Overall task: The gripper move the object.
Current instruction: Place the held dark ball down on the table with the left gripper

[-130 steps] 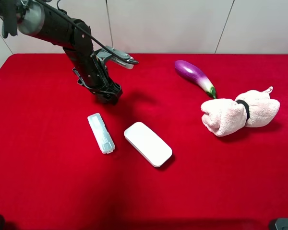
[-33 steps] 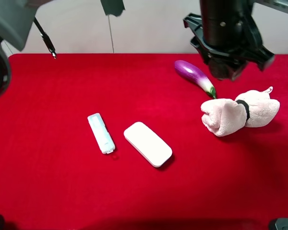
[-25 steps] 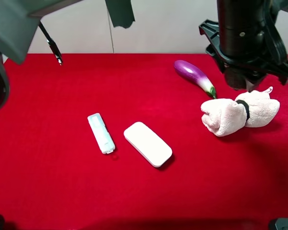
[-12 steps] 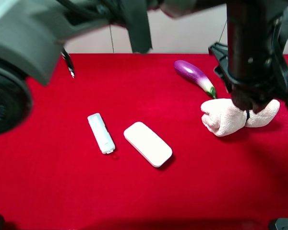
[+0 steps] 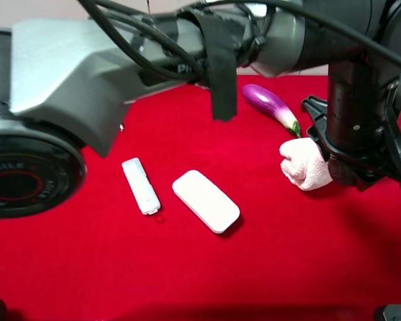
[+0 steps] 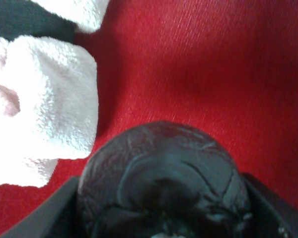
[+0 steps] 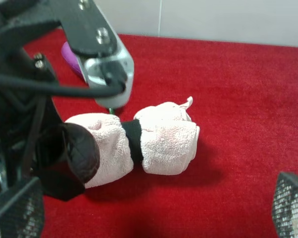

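Left gripper: reached across over the pink towel roll, jaws partly open, holding nothing.
Right gripper: well away from the towel roll, fingers spread wide, holding nothing.
Eggplant: just behind the towel roll.
White remote, white case: well apart from the towel roll.
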Robot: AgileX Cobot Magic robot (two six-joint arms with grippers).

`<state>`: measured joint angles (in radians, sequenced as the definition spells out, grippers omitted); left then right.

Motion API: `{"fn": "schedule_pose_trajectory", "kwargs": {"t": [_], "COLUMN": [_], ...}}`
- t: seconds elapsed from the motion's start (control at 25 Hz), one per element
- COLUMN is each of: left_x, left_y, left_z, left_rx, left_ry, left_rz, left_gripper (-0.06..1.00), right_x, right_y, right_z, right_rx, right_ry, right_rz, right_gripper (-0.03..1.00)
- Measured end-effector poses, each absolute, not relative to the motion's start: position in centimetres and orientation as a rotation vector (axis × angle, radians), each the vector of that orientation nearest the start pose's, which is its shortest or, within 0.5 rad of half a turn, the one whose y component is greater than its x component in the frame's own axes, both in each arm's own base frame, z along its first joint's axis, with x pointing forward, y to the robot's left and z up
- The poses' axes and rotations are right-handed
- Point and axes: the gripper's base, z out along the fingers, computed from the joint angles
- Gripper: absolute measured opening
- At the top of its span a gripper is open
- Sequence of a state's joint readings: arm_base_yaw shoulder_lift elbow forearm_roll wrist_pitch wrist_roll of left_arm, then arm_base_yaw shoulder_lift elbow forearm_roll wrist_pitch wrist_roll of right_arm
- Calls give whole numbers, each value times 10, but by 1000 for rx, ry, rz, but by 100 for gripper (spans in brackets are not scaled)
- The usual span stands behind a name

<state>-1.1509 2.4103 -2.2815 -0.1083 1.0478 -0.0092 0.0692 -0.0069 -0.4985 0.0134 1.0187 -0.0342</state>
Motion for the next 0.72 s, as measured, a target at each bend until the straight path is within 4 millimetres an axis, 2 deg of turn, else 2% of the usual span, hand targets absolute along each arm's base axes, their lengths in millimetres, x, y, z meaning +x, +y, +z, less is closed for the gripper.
{"fn": "schedule_pose_trajectory", "kwargs": {"t": [0.72], "left_x": [201], "left_y": [-501], "left_z": [161], "left_rx": [1489], "left_ry": [2398], "left_rz": [-512], "left_gripper": [60], "right_x": [-4], "right_y": [1], "right_z": [280], "right_rx": [-104], "right_ry": [1994], "right_rz": [38], "right_gripper": [69]}}
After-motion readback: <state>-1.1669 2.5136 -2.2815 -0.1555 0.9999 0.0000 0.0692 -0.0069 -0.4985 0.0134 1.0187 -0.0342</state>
